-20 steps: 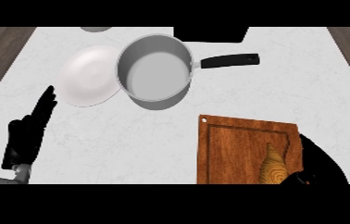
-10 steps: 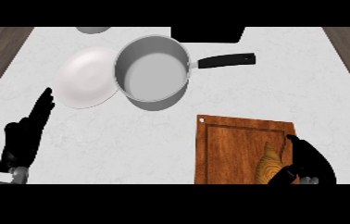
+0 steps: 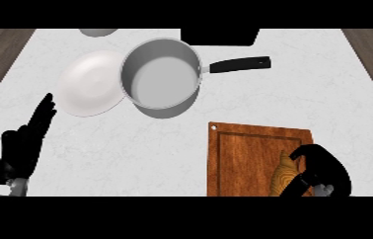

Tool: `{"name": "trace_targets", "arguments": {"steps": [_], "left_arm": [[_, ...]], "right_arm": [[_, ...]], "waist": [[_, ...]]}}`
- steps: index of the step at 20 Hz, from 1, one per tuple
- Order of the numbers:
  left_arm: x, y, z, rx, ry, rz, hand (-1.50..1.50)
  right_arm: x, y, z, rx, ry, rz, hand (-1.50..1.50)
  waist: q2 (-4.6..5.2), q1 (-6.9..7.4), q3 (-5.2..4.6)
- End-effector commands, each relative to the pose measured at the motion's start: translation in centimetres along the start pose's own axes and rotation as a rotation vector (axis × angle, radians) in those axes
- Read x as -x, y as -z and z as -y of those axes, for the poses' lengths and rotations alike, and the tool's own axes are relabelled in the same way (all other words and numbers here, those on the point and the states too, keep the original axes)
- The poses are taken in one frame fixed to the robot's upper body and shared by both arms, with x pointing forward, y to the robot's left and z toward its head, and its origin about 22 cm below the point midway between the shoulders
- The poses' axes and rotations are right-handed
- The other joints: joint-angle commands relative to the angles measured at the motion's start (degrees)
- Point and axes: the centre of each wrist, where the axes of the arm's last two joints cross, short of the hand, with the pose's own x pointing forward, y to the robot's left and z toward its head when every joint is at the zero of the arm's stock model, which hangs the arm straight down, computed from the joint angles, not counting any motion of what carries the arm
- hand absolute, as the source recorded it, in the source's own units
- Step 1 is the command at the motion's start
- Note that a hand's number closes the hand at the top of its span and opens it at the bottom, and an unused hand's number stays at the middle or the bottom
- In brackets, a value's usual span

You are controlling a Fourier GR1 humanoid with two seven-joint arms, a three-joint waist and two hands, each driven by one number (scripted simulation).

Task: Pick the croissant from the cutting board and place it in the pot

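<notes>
Currently the golden-brown croissant (image 3: pixel 285 179) lies at the near right of the reddish wooden cutting board (image 3: pixel 247 154), with the right robot hand (image 3: pixel 320 171) curled over it, fingers arched round its right side. Best to close fully before lifting — then carry it up-left to the grey metal pot with the black handle (image 3: pixel 162 77), well apart on the white table (image 3: pixel 291 99). The left robot hand (image 3: pixel 25 139) rests open at the left edge.

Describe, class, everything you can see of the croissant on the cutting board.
The croissant is golden-brown with ridged, layered bands, like baked pastry. It lies lengthwise near the right side of the wooden cutting board, its pointed tip toward the pot. The black right hand curls over its right side and hides it; its lower end is cut off from view.
</notes>
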Motion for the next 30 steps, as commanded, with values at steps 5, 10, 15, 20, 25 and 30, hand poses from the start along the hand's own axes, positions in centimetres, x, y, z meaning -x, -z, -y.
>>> {"name": "trace_targets", "arguments": {"steps": [5, 10, 15, 20, 25, 30], "left_arm": [[-0.8, 0.5, 1.4, 0.031, 0.001, 0.022, 0.0], [-2.2, 1.4, 2.7, 0.125, 0.006, 0.064, 0.0], [-1.0, 1.2, 1.9, 0.054, 0.004, 0.013, 0.0], [-0.3, 0.8, 1.4, 0.036, -0.01, -0.008, 0.0], [0.1, 0.7, 0.0, 0.004, -0.001, -0.007, 0.0], [0.4, 2.0, 0.9, 0.008, -0.009, -0.002, 0.0]], "right_arm": [[-6.1, -7.4, -3.6, -0.053, -0.275, 0.449, 1.5], [-10.9, -15.3, -6.0, -0.044, -0.477, 1.051, 1.5], [-15.0, -19.5, -8.6, 0.167, -0.557, 1.203, 1.5], [-15.1, -23.6, -5.5, 0.436, -0.343, 1.274, 1.5], [-15.7, -25.6, -3.2, 0.616, -0.161, 1.308, 1.5], [-18.1, -25.1, -0.3, 0.534, 0.037, 1.306, 1.5]], "waist": [[0.73, 3.3, 0.5], [1.31, 7.8, 0.41], [0.62, 3.66, 0.57], [0.09, 1.87, 0.57], [0.18, 1.16, 0.59], [0.68, 0.64, 0.56]]}}
